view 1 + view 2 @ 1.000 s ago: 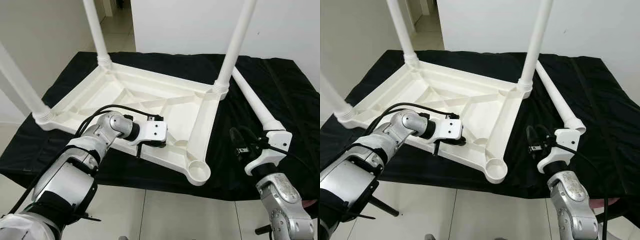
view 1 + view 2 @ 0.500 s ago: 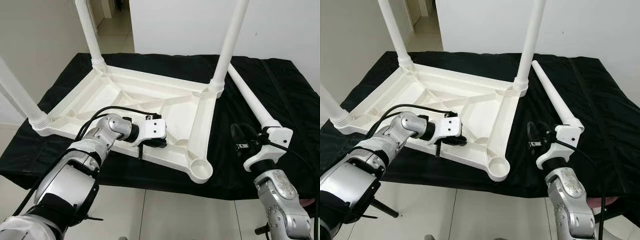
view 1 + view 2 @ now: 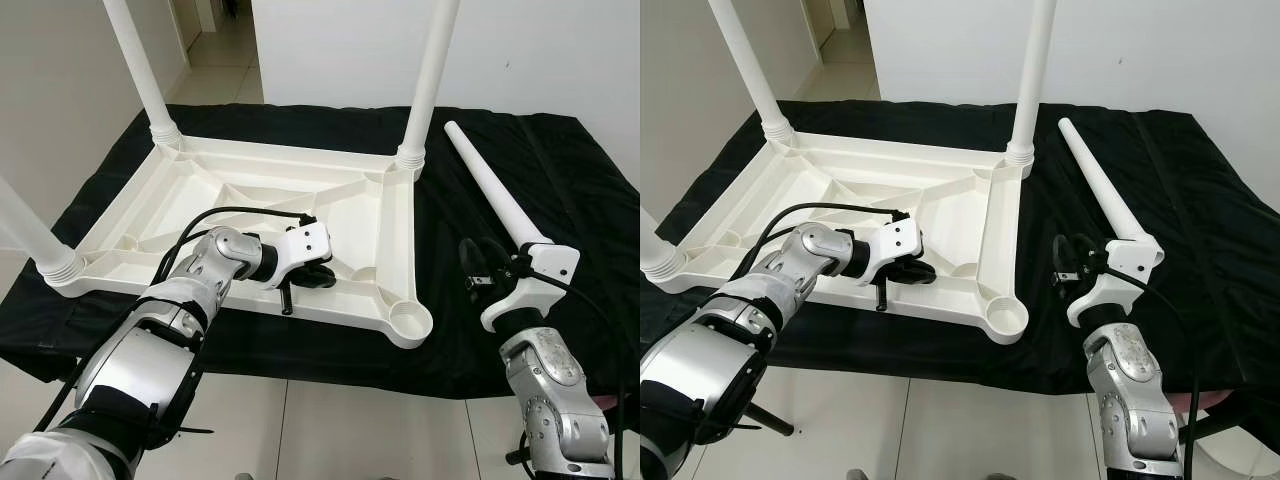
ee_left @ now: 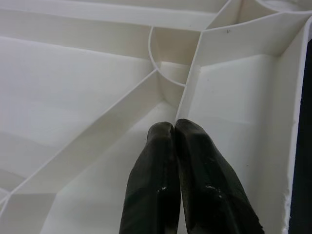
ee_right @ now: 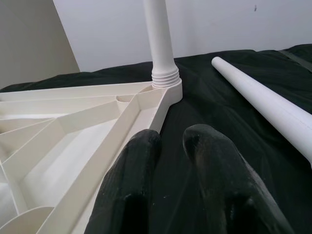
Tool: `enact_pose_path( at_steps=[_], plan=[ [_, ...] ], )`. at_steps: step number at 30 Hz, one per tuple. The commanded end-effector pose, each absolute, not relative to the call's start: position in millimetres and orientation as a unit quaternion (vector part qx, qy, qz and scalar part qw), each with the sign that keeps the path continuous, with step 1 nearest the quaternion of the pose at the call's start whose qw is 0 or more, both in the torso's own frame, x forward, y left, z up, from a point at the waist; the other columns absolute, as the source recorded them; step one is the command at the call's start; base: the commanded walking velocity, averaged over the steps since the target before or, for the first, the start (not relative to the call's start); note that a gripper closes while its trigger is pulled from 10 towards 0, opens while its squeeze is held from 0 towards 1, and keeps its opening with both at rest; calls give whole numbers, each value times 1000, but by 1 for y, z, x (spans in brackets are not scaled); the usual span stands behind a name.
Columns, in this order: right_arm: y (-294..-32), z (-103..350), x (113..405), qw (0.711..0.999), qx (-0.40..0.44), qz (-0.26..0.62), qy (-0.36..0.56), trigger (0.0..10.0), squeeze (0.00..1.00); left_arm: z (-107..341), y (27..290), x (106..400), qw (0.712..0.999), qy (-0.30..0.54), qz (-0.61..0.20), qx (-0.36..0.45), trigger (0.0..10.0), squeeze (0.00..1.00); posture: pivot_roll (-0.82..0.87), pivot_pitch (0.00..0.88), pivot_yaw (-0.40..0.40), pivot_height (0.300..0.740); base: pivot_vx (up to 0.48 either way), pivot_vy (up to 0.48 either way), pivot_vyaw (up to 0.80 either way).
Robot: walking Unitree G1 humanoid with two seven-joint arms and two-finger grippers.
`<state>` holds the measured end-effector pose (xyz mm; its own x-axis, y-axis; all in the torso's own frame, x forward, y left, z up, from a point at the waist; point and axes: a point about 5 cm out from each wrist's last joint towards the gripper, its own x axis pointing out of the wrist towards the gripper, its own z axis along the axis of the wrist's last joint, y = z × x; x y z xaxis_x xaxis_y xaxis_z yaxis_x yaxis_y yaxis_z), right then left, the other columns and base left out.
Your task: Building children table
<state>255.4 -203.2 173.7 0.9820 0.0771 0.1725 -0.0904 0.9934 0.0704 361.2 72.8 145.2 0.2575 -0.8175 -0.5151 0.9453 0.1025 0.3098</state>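
The white tabletop [image 3: 250, 200] lay upside down on a black cloth [image 3: 560, 180], its ribbed underside facing up. Three legs stood screwed into its corners: one at the far left [image 3: 135, 65], one at the far right [image 3: 430, 75], and one at the near left [image 3: 30, 235]. The near right socket [image 3: 408, 321] was empty. A fourth leg [image 3: 495, 185] lay loose on the cloth, just right of the tabletop, its thick end toward the robot.

The left arm [image 3: 215, 265] reached forward and bent inward at the elbow, the forearm running along the tabletop's near edge. The left gripper [image 4: 174, 127] pointed into the underside, and its fingers [image 4: 151, 180] were closed on a thin rib inside the near right part of the tabletop.

The right arm [image 3: 545, 365] rose from the lower right, wrist bent toward the tabletop. The right gripper [image 5: 170, 141] hovered over the cloth between the tabletop's right rail and the loose leg, close to the leg's thick end. Its fingers [image 5: 131, 185] stood slightly apart and held nothing.
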Motion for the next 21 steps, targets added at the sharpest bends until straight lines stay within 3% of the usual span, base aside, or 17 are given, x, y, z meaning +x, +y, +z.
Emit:
enact_pose_path(
  at_steps=[1, 8, 9, 16, 17, 19, 20, 21],
  plan=[
    [-201, 172, 258, 995, 42, 45, -83, 10000, 0, 127, 87, 367, 805, 125, -497, 299, 10000, 1000, -161, 32, 71, 740, 0, 0, 0],
    [-201, 172, 259, 995, 42, 45, -84, 10000, 0, 127, 82, 363, 787, 131, -524, 299, 10000, 1000, -159, 34, 72, 740, 0, 0, 0],
    [-202, 172, 258, 995, 41, 44, -84, 10000, 0, 126, 81, 363, 782, 133, -525, 308, 10000, 0, -160, 34, 74, 740, 0, 0, 0],
    [-205, 173, 258, 995, 37, 36, -86, 10000, 0, 124, 77, 363, 772, 146, -528, 321, 10000, 0, -164, 33, 80, 740, 0, 0, 0],
    [-205, 173, 258, 995, 37, 35, -86, 10000, 0, 125, 76, 363, 775, 146, -527, 317, 4353, 0, -163, 32, 81, 740, 0, 0, 0],
    [-205, 172, 258, 995, 37, 35, -86, 10000, 0, 126, 75, 363, 777, 145, -526, 315, 4353, 0, -163, 32, 81, 740, 0, 0, 0],
    [-205, 172, 259, 995, 38, 35, -86, 10000, 0, 126, 74, 363, 778, 143, -526, 312, 0, 0, -163, 33, 81, 740, 0, 0, 0],
    [-205, 172, 259, 995, 38, 35, -86, 10000, 0, 127, 73, 363, 779, 143, -526, 311, 0, 0, -163, 33, 81, 740, 0, 0, 0]
  ],
)
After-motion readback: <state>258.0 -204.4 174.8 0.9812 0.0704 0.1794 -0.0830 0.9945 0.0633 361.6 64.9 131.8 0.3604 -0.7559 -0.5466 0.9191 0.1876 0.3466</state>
